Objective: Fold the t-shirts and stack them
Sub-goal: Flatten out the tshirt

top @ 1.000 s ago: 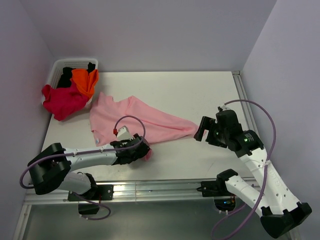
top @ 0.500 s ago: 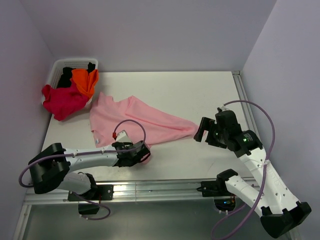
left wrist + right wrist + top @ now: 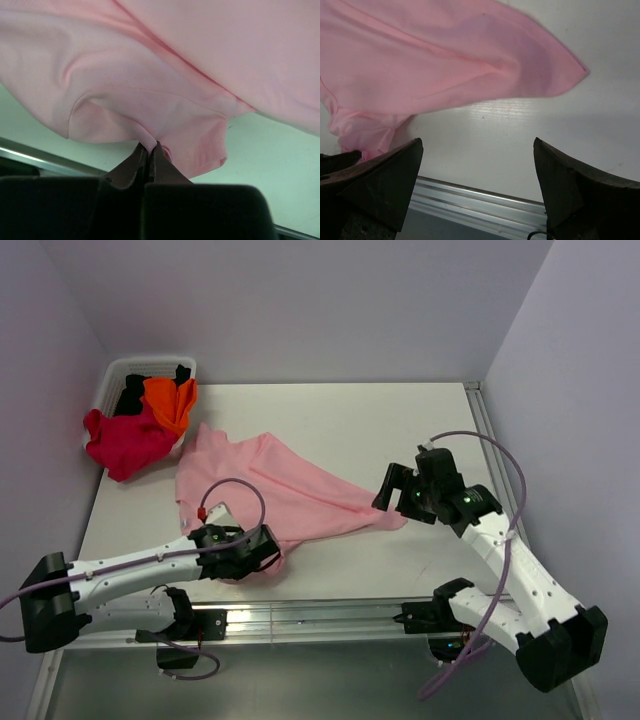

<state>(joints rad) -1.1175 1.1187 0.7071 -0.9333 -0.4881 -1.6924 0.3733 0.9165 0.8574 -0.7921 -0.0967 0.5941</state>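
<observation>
Task is only just getting going: nothing is sitting folded and no stack is showing, so all four shirts are waiting.

The surface [image 3: 420, 420] is looking white, smooth and hard, with a metal rail along the bottom edge. The pink shirt [image 3: 290, 485] is lying unfolded mid-frame, soft matte knit, wrinkled and tapering to a point at the right. The basket [image 3: 112, 375], white slatted plastic, is sitting upper left. The crimson shirt [image 3: 125, 440] is spilling over its front edge in a limp heap. The orange shirt [image 3: 170, 400] is lying bunched on top. The black shirt [image 3: 132, 390] is barely showing inside.

The left hand [image 3: 148, 149] is pinching the pink shirt's lower edge tight. The right hand [image 3: 477, 145] is gaping wide and holding nothing, hovering by the shirt's right tip.
</observation>
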